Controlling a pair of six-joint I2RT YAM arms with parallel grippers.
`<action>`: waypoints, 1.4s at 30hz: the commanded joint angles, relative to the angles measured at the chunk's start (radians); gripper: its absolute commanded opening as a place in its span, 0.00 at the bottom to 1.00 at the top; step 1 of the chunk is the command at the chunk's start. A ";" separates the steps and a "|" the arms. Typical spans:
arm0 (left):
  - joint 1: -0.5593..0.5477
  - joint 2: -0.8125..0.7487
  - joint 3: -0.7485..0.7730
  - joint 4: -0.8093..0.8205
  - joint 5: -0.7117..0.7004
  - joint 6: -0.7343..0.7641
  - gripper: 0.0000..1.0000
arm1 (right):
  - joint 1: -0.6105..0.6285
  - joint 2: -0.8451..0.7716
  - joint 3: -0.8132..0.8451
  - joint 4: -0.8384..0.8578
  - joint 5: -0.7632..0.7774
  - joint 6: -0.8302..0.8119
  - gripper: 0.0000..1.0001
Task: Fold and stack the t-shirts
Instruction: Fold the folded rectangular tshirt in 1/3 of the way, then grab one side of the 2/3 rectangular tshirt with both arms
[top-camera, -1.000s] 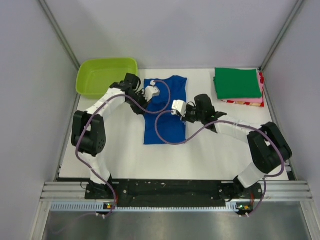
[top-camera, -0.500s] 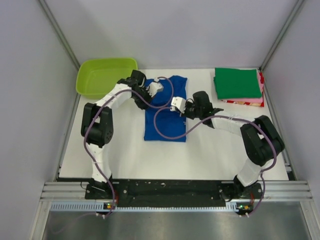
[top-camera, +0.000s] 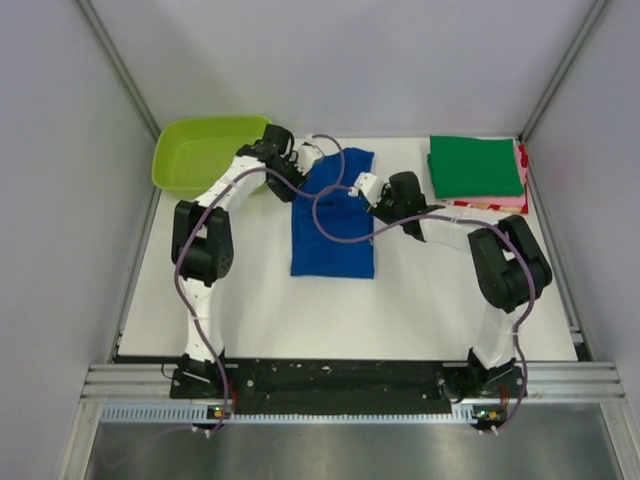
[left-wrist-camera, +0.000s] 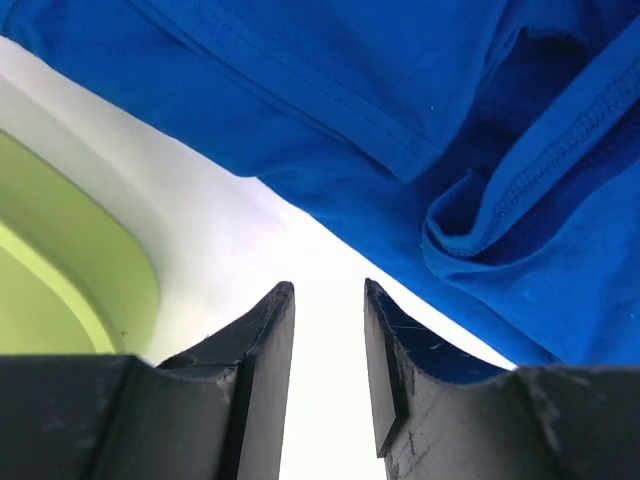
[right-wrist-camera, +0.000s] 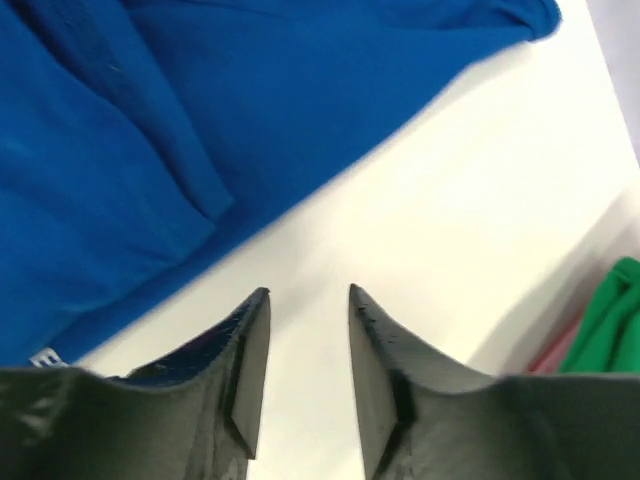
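Observation:
A royal-blue t-shirt (top-camera: 333, 225) lies folded lengthwise in the middle of the white table; its print is hidden. My left gripper (top-camera: 303, 158) is open and empty over bare table at the shirt's far left edge. In the left wrist view the blue cloth (left-wrist-camera: 420, 130) lies just beyond my fingertips (left-wrist-camera: 280, 300). My right gripper (top-camera: 362, 186) is open and empty at the shirt's far right edge. In the right wrist view the shirt (right-wrist-camera: 180, 130) lies beyond and left of the fingers. A folded stack, green shirt (top-camera: 475, 166) over pink and red ones (top-camera: 519, 200), sits at the far right.
A lime-green plastic tub (top-camera: 205, 152) stands at the far left corner, close beside my left arm; its rim shows in the left wrist view (left-wrist-camera: 70, 280). Grey walls close the table at the back and sides.
Both grippers have moved toward the far end of the blue shirt, the left one straight ahead, the right one also slightly right. The shirt's far end now lies narrower.

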 joint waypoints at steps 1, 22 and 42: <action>0.000 -0.115 -0.001 -0.007 0.064 0.016 0.39 | -0.015 -0.128 0.006 0.017 -0.005 0.053 0.43; -0.207 -0.444 -0.785 0.174 0.190 0.480 0.55 | 0.235 -0.322 -0.369 -0.126 -0.195 -0.411 0.64; -0.225 -0.609 -0.780 -0.158 0.143 0.375 0.00 | 0.382 -0.492 -0.279 -0.501 -0.165 -0.346 0.00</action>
